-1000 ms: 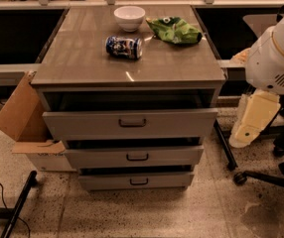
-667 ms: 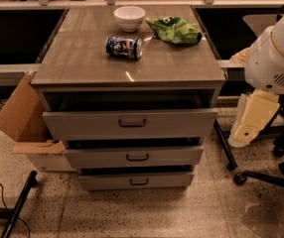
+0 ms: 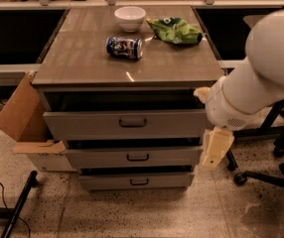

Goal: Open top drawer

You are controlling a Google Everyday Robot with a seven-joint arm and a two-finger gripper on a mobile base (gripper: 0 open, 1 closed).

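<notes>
The top drawer [image 3: 82,125] is the tallest grey front of three in the cabinet. It stands partly pulled out, with a dark gap between its front and the cabinet top. Its small dark handle [image 3: 132,123] is at the centre. My gripper [image 3: 215,148] is the cream-coloured end of the big white arm [image 3: 261,78]. It hangs by the cabinet's right front corner, just right of the top drawer's right end and level with the middle drawer [image 3: 97,157]. It is apart from the handle.
On the cabinet top [image 3: 82,58] lie a white bowl [image 3: 130,18], a blue can on its side [image 3: 124,47] and a green bag [image 3: 174,30]. A cardboard box [image 3: 25,118] stands at the left. Chair legs with castors [image 3: 261,175] are at the right. The bottom drawer [image 3: 107,181] is slightly out.
The arm has swung left and down, bringing the gripper from well right of the cabinet to its right front corner. The drawers and the things on top have not moved.
</notes>
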